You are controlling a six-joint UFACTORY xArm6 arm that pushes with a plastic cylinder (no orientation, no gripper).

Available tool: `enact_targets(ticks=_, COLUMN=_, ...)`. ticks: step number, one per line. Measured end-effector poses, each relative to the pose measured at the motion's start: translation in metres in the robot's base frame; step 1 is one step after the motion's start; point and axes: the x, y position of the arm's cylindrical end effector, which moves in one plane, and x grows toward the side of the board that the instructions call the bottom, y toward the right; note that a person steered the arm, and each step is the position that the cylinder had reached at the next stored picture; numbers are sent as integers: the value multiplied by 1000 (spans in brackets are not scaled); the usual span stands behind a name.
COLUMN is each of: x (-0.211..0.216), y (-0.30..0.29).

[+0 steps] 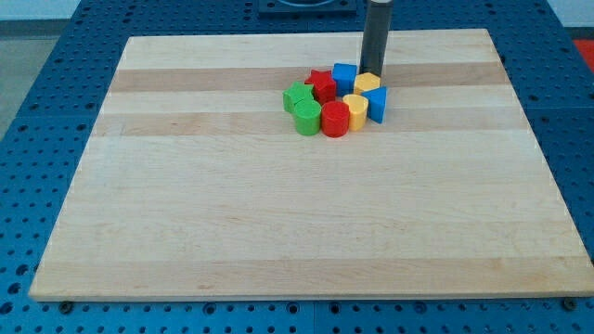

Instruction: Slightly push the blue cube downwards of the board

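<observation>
On the wooden counter, from the view's left, two green blocks, a red star and red cylinder crowd the blue cube, near the view's top, where my tip, a gripless tool holding nothing, touches its right side above yellow blocks.

The arm ends in a straight dark rod, held upright and entering from the view's top. My tip is at table height, at the rod's lower end.
</observation>
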Motion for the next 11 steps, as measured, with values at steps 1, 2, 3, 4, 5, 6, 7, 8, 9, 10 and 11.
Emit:
enact_targets(ticks=1, x=-3, y=2)
enact_targets(ticks=2, x=-24, y=48)
enact_targets(ticks=3, x=-60, y=50)
enact_targets(ticks=4, x=-64, y=14)
enact_targets(ticks=5, x=-58, y=-12)
enact_targets(ticks=6, x=-50, y=-25)
enact_targets(ticks=7, x=-43, y=-30)
enact_targets(ticks=8, x=-35, y=-31)
enact_targets(ticks=9, x=-26, y=-37)
enact_targets(ticks=10, x=-19, y=-39)
enact_targets(ticks=11, x=-18, y=-39)
